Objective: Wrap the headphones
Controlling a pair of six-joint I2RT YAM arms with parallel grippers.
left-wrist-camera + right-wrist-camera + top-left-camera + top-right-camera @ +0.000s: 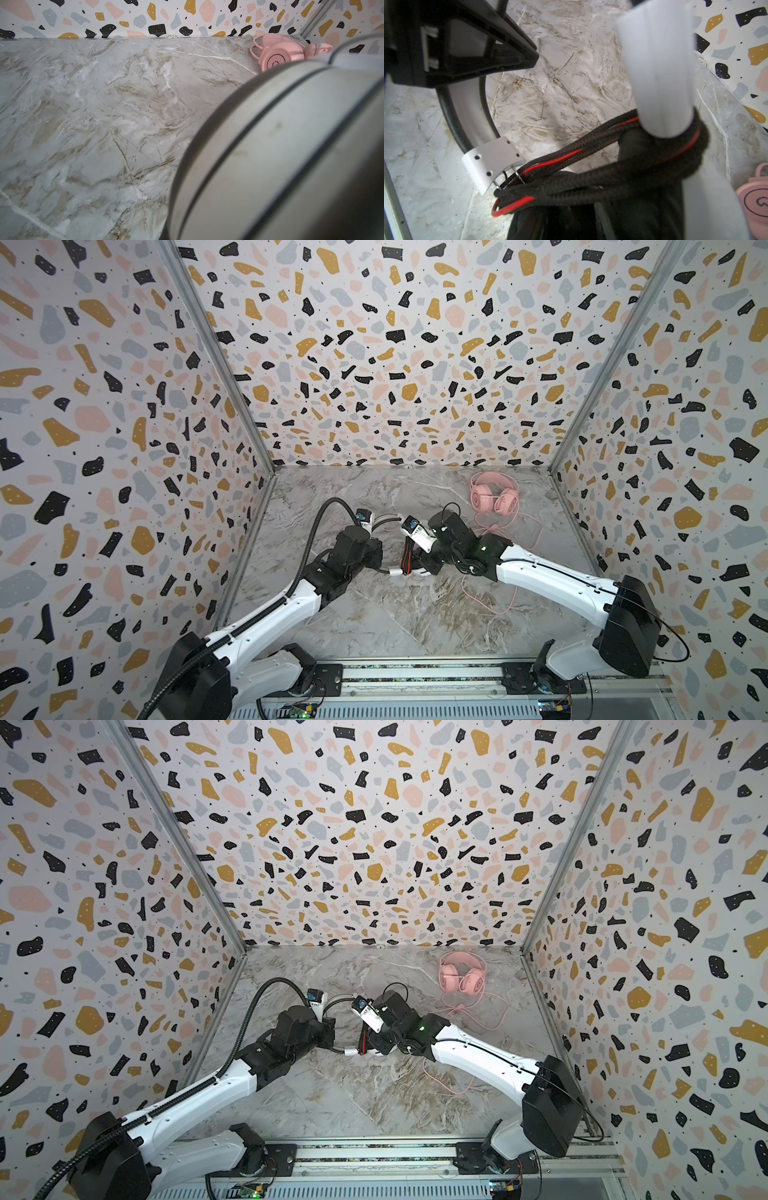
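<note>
The white headset (493, 164) is held up above the middle of the marble table (374, 622), between the two arms. Its black-and-red braided cable (591, 180) is gathered into several turns bunched against the dark earcup, so this headset's wrapping looks largely done. Whether the end is tucked in, I cannot tell.

The right gripper (600, 93) hangs right over that bundle with its jaws spread and the cable at its dark fingers. It grips nothing, though the cable runs against the white end of the headset's band (654, 68).

The left gripper is hidden under its own wrist in both top views. It is closed on the striped headband (270, 145).

The pink headset (492, 497) sits at the far right, well apart, with its pink cable (464, 587) sprawled loose towards the near side. That one looks unstarted, so roughly half the job remains.

Only the right wrist view shows the wound turns and the spread jaws. In a top view the bundle is a small dark clump. Only the top views show the pink cable's full sprawl.
</note>
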